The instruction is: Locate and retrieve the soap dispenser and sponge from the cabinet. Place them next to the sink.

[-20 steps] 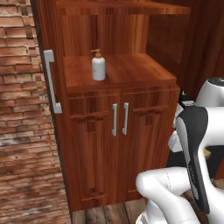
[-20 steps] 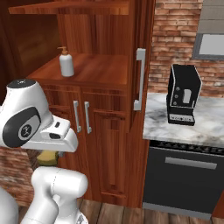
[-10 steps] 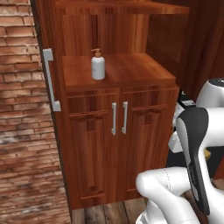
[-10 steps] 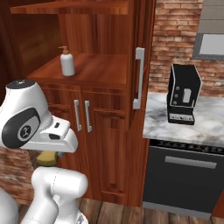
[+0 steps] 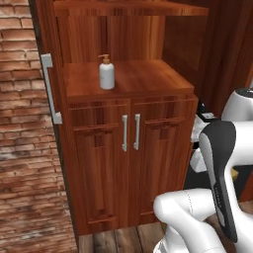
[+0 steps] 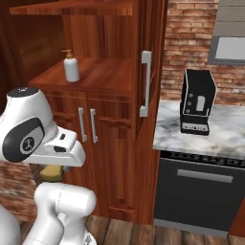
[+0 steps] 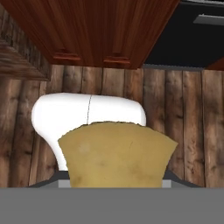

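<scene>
The cabinet (image 5: 123, 163) stands straight ahead of the base with both lower doors closed, and the counter (image 6: 191, 131) with the coffee machine (image 6: 197, 107) lies off to its right above the dishwasher (image 6: 201, 194). The soap dispenser (image 5: 106, 73) stands upright on the niche shelf, near its left front. The arm is folded low in front of the base, well below that shelf. The sponge (image 7: 117, 155) sits against the hand camera, between the fingers as far as I can judge, so the gripper looks closed on it; a yellow bit (image 6: 51, 171) shows under the wrist. The sink is not visible; I judge it lies rightward along the counter, so the sponge must travel that way.
</scene>
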Available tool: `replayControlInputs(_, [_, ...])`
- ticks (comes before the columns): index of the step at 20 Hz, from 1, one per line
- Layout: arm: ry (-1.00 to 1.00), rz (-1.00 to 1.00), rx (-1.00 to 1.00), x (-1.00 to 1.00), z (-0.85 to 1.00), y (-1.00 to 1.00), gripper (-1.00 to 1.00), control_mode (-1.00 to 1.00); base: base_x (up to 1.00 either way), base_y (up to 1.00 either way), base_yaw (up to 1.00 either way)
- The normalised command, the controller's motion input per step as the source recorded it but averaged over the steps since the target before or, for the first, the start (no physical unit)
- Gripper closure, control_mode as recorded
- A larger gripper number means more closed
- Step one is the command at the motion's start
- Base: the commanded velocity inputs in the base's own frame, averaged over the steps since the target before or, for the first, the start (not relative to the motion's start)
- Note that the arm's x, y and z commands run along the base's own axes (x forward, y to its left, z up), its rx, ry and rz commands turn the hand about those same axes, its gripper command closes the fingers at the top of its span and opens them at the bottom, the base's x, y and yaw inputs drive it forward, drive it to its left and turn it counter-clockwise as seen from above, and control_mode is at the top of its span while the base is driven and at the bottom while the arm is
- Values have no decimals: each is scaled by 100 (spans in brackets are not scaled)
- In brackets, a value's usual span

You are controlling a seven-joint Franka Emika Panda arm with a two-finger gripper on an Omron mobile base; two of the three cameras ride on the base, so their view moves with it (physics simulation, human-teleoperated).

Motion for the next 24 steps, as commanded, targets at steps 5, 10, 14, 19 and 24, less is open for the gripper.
replayControlInputs(5, [0,0,0,0,0,0,100,100,-50,1,-6])
replayControlInputs(10, [0,0,0,0,0,0,100,100,-40,-18,-3])
replayControlInputs(14, [0,0,0,0,0,0,100,100,0,-15,0])
replayControlInputs(19, [0,0,0,0,0,0,100,100,4,-36,3])
replayControlInputs(24, [0,0,0,0,0,0,100,100,1,-54,3])
